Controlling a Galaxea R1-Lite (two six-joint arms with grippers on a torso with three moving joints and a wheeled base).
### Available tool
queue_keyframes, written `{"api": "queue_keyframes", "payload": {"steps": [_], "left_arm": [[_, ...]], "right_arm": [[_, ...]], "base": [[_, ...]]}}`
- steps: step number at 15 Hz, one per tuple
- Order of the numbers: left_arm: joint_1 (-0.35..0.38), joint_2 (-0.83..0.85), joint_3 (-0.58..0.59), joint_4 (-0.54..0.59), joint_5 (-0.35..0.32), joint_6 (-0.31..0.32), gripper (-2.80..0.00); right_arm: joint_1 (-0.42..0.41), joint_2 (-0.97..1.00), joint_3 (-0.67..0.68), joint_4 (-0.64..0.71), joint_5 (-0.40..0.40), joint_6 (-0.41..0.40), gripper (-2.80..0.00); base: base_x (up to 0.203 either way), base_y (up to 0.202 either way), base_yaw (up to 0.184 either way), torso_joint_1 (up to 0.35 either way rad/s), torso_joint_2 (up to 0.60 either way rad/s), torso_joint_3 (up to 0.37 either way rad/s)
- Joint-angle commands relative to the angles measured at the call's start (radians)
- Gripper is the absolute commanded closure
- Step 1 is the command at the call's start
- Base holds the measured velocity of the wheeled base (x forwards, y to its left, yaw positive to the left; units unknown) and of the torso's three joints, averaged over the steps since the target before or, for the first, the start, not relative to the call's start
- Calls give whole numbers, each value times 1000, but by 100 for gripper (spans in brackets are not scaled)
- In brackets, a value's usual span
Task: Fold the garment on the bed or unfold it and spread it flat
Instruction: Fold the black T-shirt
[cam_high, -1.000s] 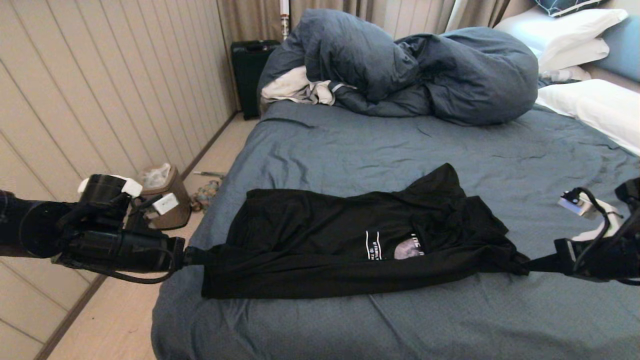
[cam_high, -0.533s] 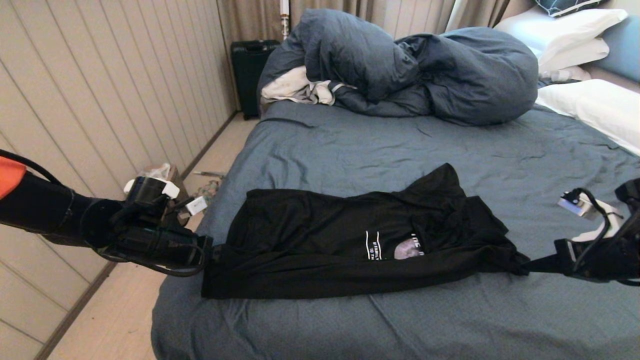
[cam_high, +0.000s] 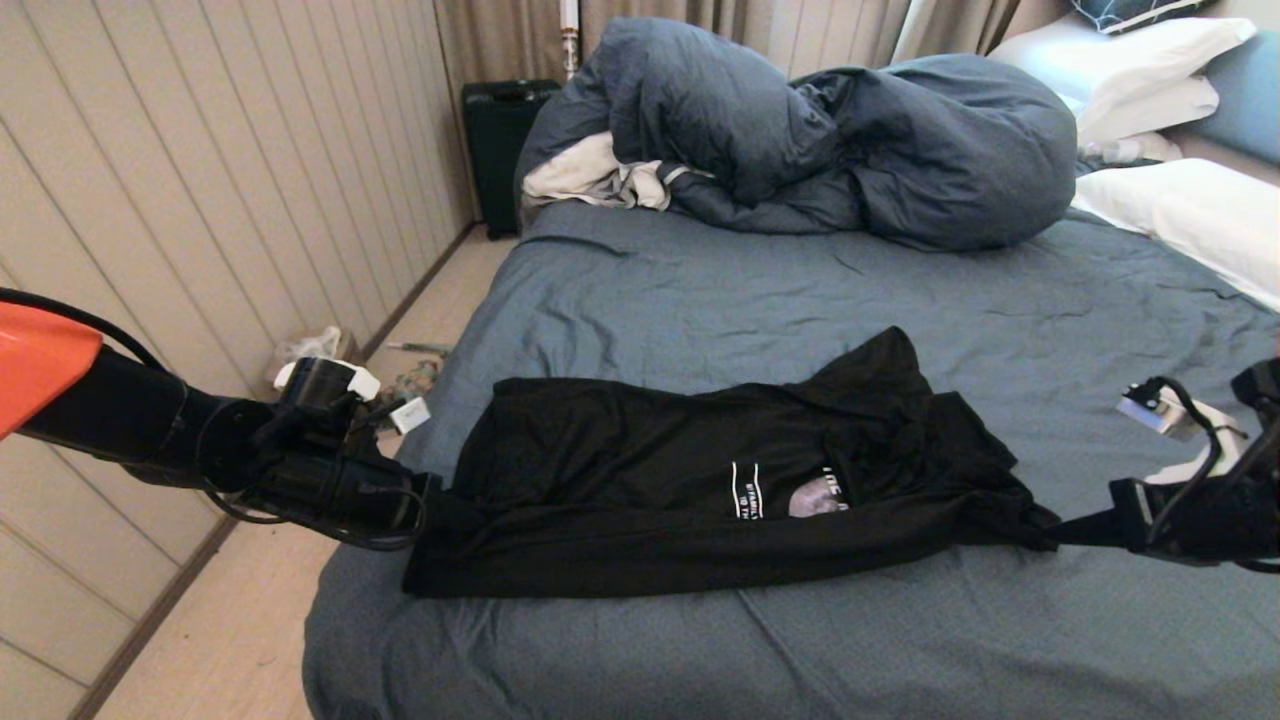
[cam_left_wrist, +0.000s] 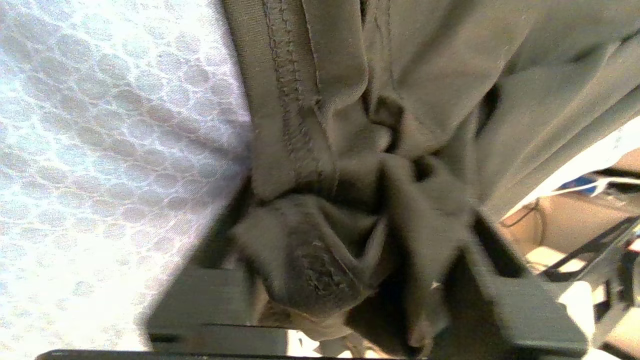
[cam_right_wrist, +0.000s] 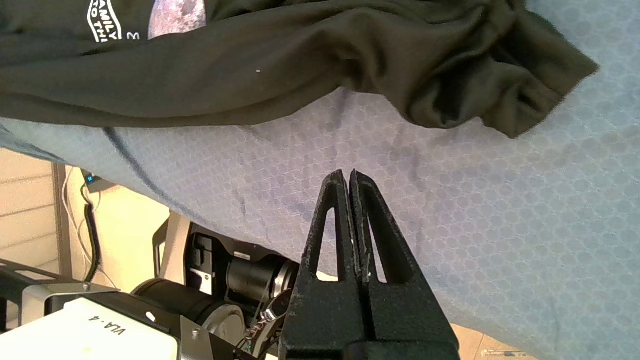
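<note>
Left gripper (cam_left_wrist: 350, 280) clamped on bunched hem of the garment (cam_high: 650, 470) at the bed (cam_high: 700, 290) edge. Right gripper (cam_right_wrist: 347, 175) pressed together, empty, just beside the garment's opposite end.

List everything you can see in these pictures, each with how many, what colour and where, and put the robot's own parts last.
T-shirt: one, black with a moon print and white lettering, lying across the near part of the bed.
Bed: one, slate-blue wrinkled sheet, filling the middle and right.
Duvet: one, dark blue, bunched at the far end of the bed.
White cloth: one, tucked under the duvet's left edge.
Pillows: at least two, white, far right.
Suitcase: one, black, on the floor by the far wall.
Bin: one, brownish, on the floor, left of the bed.
Left gripper: one, black, at the T-shirt's left end, fabric bunched between its fingers.
Right gripper: one, black, shut and empty, just off the T-shirt's right end.
</note>
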Motion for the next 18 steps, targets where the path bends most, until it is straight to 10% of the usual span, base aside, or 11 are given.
{"api": "queue_keyframes", "payload": {"steps": [1, 12, 13, 18], "left_arm": [[1, -10, -4, 0, -9, -14, 0], [-33, -121, 38, 10, -32, -51, 0], [-33, -120, 38, 10, -32, -51, 0], [-35, -115, 35, 9, -32, -63, 0]], "right_arm": [[-2, -1, -6, 2, 4, 2, 0], [-141, 111, -136, 5, -14, 27, 0], [-144, 146, -142, 0, -27, 27, -280], [-145, 201, -152, -8, -54, -3, -280]], "base": [[0, 0, 0, 0, 0, 0], [0, 0, 0, 0, 0, 0], [0, 0, 0, 0, 0, 0], [0, 0, 0, 0, 0, 0]]}}
